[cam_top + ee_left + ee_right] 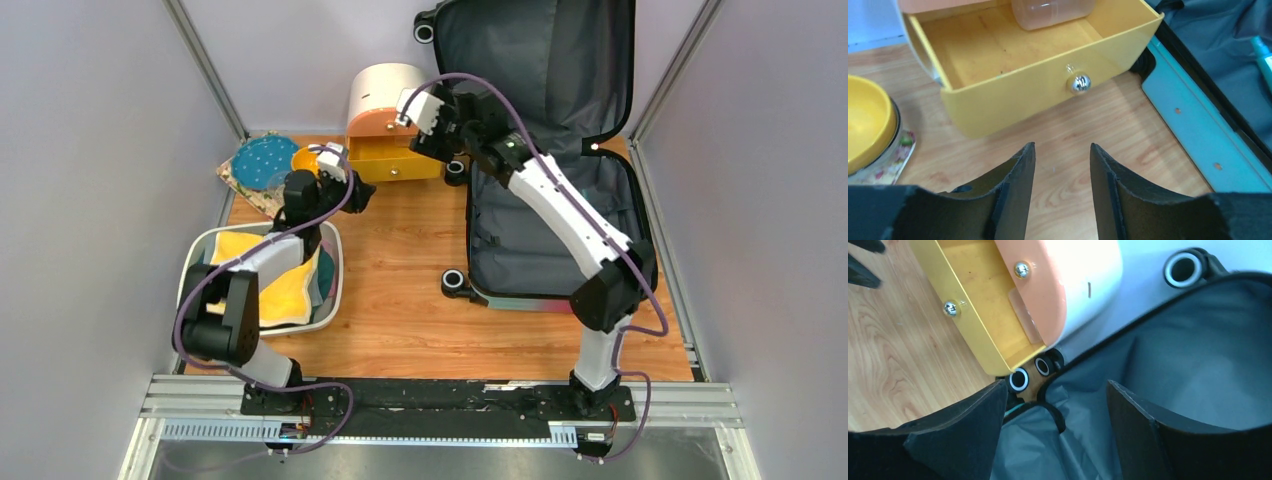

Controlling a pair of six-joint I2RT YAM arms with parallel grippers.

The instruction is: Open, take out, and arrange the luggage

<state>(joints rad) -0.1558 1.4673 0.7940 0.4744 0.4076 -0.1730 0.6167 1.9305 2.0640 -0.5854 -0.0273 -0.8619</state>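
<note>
Bare desk (400,290) lies open between the white basin (338,265) at 9 o'clock and the open luggage (500,240) at 3 o'clock. At 12 o'clock the pulled-out yellow drawer (405,165) closes that lane, just ahead of the left end effector (1062,146). The right end effector (1055,385) hovers in the tight corner between the round cabinet (385,90) and the raised lid (540,70).

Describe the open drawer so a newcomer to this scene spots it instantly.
Find the open suitcase on the right of the table; a round cream cabinet stands just left of it. The yellow drawer sticks out of the cabinet's base toward the near edge, unlike the shut peach drawer above it.
</note>
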